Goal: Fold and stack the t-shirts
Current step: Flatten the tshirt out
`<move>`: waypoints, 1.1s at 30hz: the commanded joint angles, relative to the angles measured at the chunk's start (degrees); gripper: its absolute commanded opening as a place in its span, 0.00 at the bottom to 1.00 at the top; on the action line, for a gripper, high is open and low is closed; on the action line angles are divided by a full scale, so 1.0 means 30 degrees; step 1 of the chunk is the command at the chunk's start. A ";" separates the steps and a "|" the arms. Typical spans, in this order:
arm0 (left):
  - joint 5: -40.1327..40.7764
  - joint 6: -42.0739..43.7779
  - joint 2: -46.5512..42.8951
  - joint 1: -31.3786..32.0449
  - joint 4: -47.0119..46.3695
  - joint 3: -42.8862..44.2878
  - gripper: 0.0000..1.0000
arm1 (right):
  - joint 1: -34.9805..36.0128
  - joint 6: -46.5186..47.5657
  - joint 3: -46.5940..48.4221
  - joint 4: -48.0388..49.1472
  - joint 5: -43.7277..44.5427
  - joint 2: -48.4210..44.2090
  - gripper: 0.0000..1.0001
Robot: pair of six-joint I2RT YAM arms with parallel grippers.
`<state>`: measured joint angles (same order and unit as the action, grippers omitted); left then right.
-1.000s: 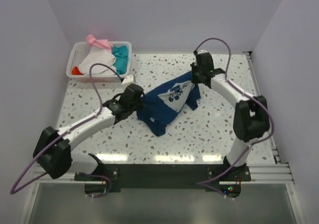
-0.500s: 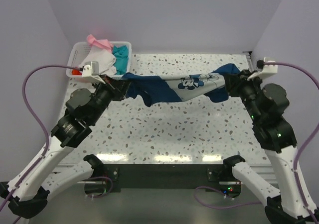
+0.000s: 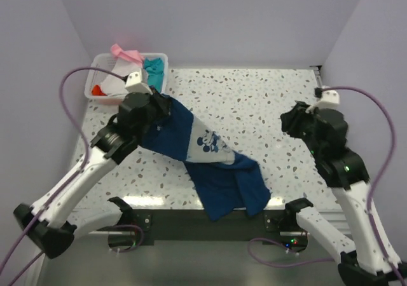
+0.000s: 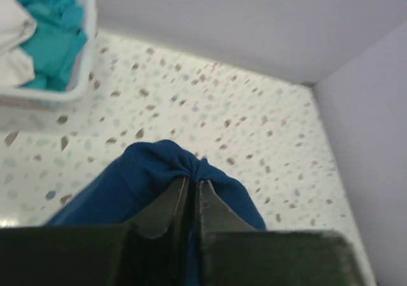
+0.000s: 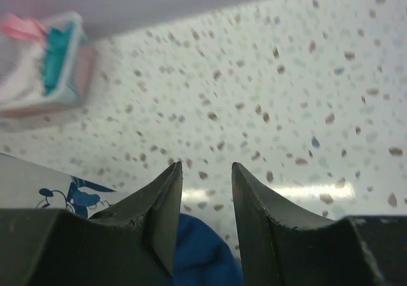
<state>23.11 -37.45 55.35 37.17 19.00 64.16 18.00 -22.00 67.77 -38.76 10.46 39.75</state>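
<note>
Navy t-shirt (image 3: 219, 181): laid out on a diagonal from left of centre down to the bottom centre of the top view, crumpled, not folded. A white panel with a blue cartoon print (image 3: 206, 143) is seen at mid-length, facing up. The upper end is bunched and pinched in the closed left gripper (image 4: 193, 184). The lower end is spread in loose folds.

Pink t-shirt (image 3: 127, 53), teal t-shirt (image 3: 154, 70), white t-shirt (image 3: 113, 81) and orange-red t-shirt (image 3: 96, 90): heaped unfolded in the basket (image 3: 163, 56) at the upper left. The pink one is draped over the far rim.
</note>
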 commanded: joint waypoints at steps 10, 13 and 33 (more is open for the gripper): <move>-0.0233 -0.1519 0.4264 -0.3454 0.3013 -0.3098 1.00 | -0.0111 0.0331 -0.3134 -0.0378 -0.0583 0.5770 0.99; -0.0701 -0.1637 0.2822 -0.3454 0.3332 -0.4592 1.00 | 0.0006 -0.0280 -0.4536 -0.1196 -0.2280 0.4890 0.99; -0.0287 -0.3165 0.5599 -0.7459 0.1408 -0.8819 1.00 | 0.6216 -0.7519 -1.1045 -0.4891 -0.2371 0.1401 0.99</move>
<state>23.42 -48.47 70.87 18.90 30.04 37.23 35.77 -39.20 35.66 -51.37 3.40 45.80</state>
